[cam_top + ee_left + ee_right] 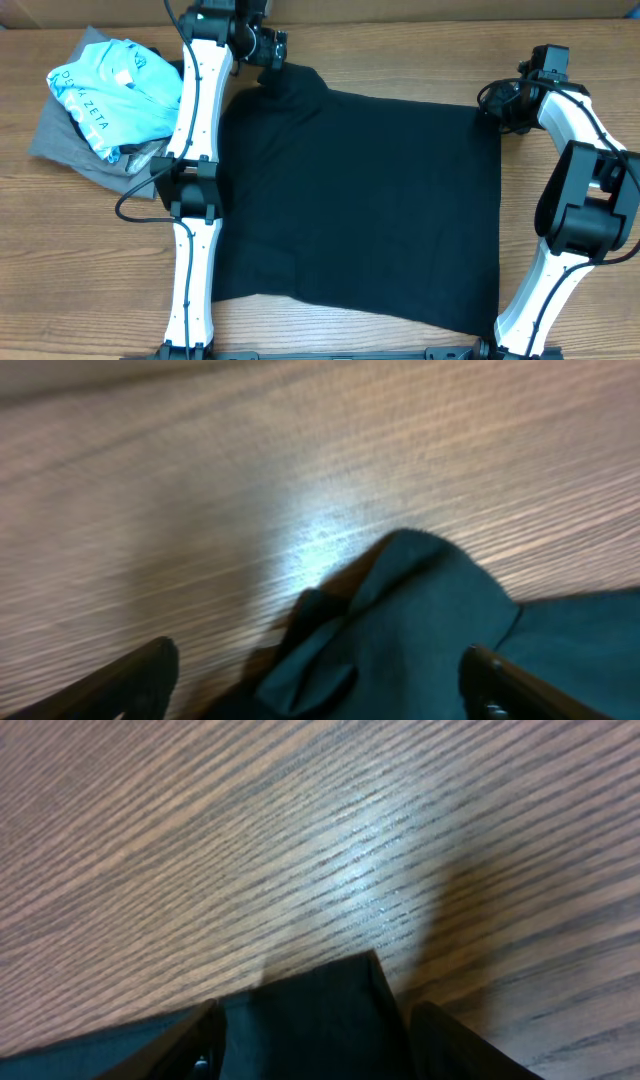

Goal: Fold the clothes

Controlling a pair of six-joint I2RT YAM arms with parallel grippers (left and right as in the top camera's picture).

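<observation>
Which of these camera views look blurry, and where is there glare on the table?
Left wrist view: soft and blurred throughout, with a bright glare patch on the table beside the black T-shirt. Right wrist view: sharper wood grain, a milder sheen near the middle. Overhead view: sharp, evenly lit, no obvious glare.

Wood-grain table [80, 260], soft glare

Spread flat across the table [100, 270]: large plain black T-shirt [360, 200], roughly rectangular, far-left corner bunched up. Heaped at the far left: crumpled light blue lettered tee [115, 90] atop a grey garment [60, 140].
</observation>
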